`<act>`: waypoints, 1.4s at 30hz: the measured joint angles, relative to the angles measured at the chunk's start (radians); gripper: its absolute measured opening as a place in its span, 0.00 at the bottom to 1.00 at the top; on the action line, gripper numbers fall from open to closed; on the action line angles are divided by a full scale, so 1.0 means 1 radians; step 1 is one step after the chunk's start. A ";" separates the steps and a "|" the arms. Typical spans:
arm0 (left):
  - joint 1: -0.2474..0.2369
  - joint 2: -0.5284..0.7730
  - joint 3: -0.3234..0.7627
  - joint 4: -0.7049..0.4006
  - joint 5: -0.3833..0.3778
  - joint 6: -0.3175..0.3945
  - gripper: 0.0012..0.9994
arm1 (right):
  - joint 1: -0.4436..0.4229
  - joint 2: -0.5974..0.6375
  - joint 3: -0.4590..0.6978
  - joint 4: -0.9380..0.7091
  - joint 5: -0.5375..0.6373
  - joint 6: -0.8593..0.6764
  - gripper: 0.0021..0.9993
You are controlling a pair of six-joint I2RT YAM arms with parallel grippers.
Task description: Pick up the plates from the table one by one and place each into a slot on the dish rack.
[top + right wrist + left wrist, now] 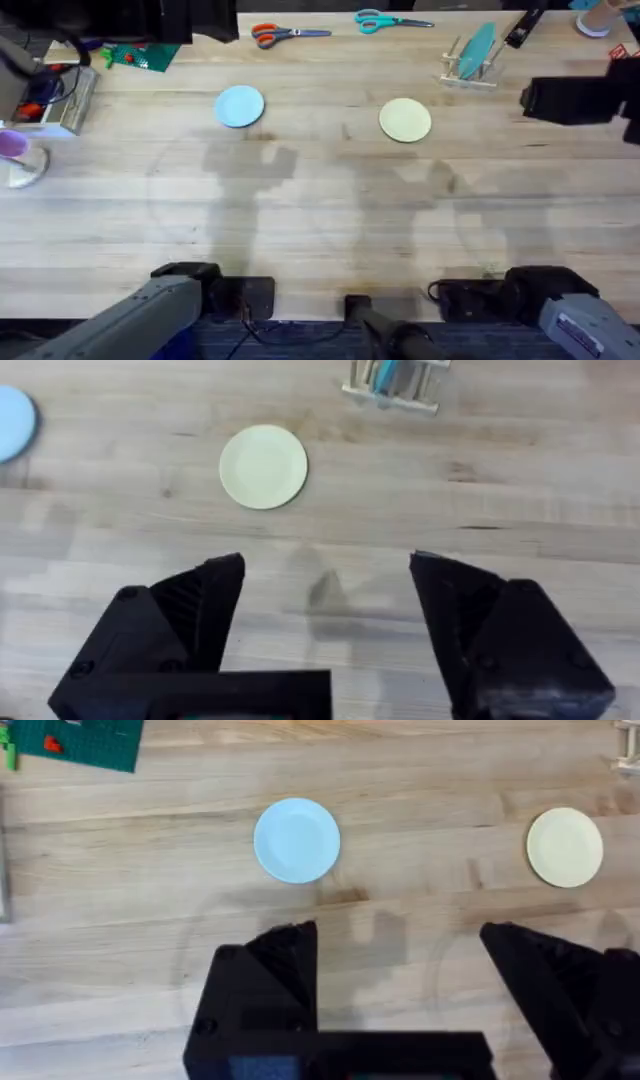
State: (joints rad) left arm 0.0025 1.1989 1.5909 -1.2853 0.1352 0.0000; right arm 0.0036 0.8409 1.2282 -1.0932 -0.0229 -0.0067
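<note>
Plates flat on table (320, 220): blue plate (239, 106), cream plate (405, 119), well apart

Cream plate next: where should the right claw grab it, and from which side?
Grip the cream plate by its rim, probably the edge nearest the arms' bases. It lies flat on the table with bare wood all round, so only the thin edge offers a hold. The open right claw could come down over that edge, one finger on top and one sliding beneath.
</note>
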 joint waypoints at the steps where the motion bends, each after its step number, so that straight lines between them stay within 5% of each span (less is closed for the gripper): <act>1: 0.000 0.013 0.007 -0.004 0.000 0.000 0.99 | 0.000 0.015 0.004 0.000 0.000 0.000 0.99; 8: 0.000 0.061 0.012 -0.016 0.000 0.001 0.94 | 0.000 0.044 0.011 0.016 0.000 0.000 0.99; 9: 0.000 0.064 0.012 -0.021 0.001 -0.001 0.86 | 0.000 0.044 0.013 0.016 0.000 0.000 0.99; 14: 0.000 0.066 0.012 -0.030 0.003 0.003 0.10 | 0.000 0.044 0.014 0.015 0.000 0.000 0.99; 15: 0.000 0.066 0.012 -0.032 0.005 0.004 0.05 | 0.000 0.044 0.014 0.016 0.000 0.000 0.99; 26: 0.000 0.066 0.013 -0.042 0.079 -0.095 0.04 | 0.000 0.044 0.014 0.020 0.000 0.000 1.00; 42: -0.001 0.199 0.014 -0.036 0.467 -0.106 0.04 | 0.000 0.044 0.014 0.020 0.000 0.000 0.99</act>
State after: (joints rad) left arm 0.0015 1.3976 1.6047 -1.3209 0.6025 -0.1065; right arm 0.0036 0.8845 1.2419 -1.0733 -0.0227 -0.0067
